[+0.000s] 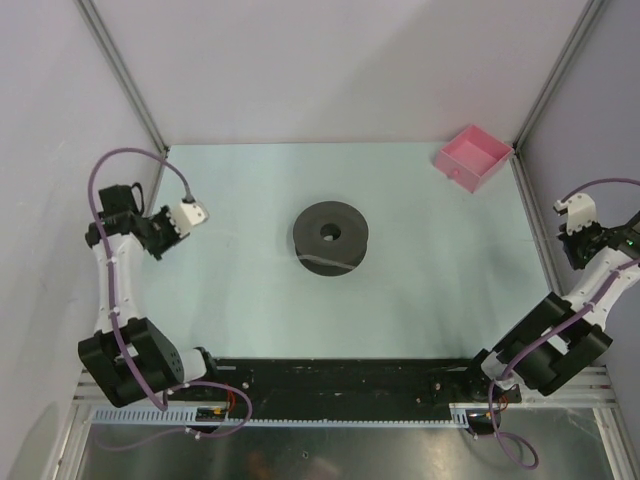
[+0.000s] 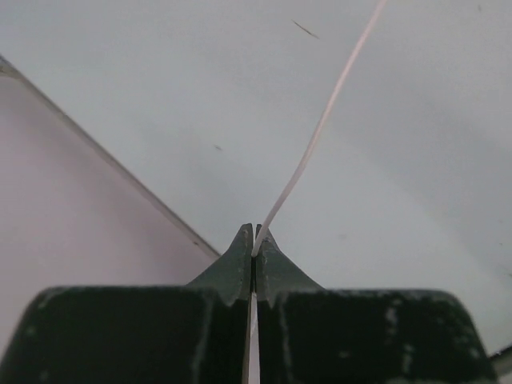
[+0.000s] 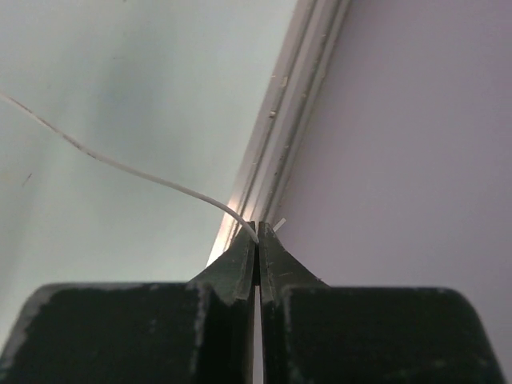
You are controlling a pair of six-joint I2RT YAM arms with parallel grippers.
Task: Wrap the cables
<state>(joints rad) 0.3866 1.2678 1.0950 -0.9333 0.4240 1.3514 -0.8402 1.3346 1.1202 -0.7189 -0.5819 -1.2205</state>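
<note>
The cable is a hair-thin whitish wire. In the left wrist view the wire (image 2: 320, 128) rises from my left gripper (image 2: 255, 238), whose jaws are shut on its end. In the right wrist view the wire (image 3: 120, 166) curves off to the left from my right gripper (image 3: 258, 234), also shut on it, with a short stub sticking out past the tips. From above, the left gripper (image 1: 192, 212) hangs at the far left and the right gripper (image 1: 575, 206) at the far right. The dark grey spool (image 1: 331, 237) lies flat between them at the table's middle. The wire hardly shows from above.
A pink open box (image 1: 472, 157) sits at the back right corner. Aluminium frame posts (image 1: 125, 75) and lilac walls close in both sides, and the right gripper is close to the right rail (image 3: 280, 128). Thick purple cables loop along both arms.
</note>
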